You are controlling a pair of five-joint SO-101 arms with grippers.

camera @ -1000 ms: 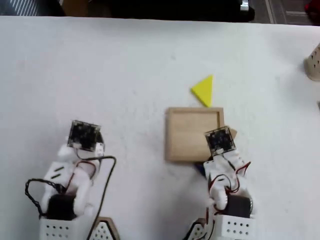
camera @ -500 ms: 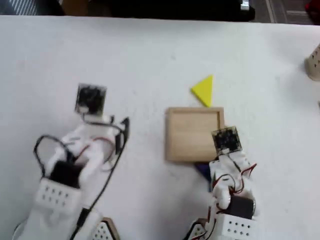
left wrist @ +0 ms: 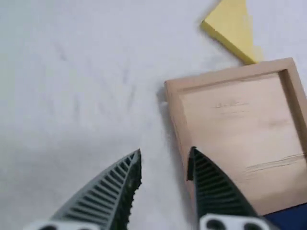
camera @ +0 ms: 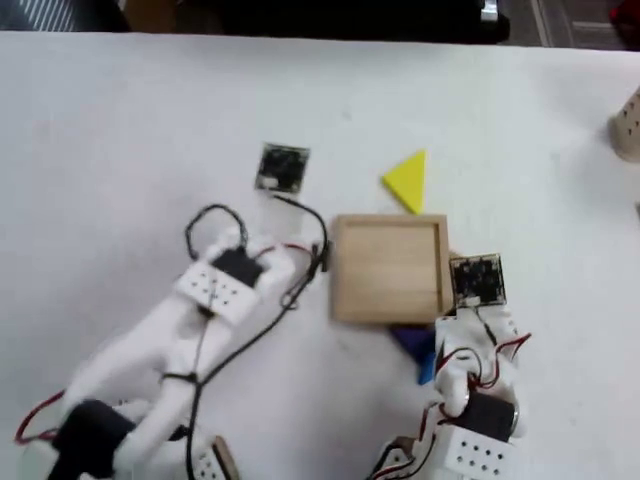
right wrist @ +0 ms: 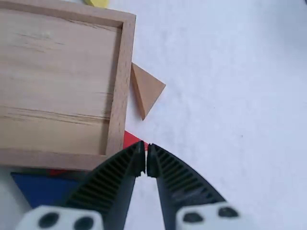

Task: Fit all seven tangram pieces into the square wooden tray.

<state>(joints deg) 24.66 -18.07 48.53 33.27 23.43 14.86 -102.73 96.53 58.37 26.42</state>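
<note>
1. We saw a white table (camera: pixel 110 120) spread across the high view, its far edge meeting a dark strip (camera: pixel 350 20).
2. We noted a pale, cone-like object with small holes (camera: pixel 626 127) at that view's right edge, cut off by the frame.
3. We noticed a striped patch (camera: pixel 40 14) beyond the table's far left corner; we could not tell what it was.

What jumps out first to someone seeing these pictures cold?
The square wooden tray sits mid-table with no piece in it, a yellow triangle beyond its far rim. The left gripper hangs open by the tray's left side; the right gripper is shut at its right side, near a tan triangle.
</note>
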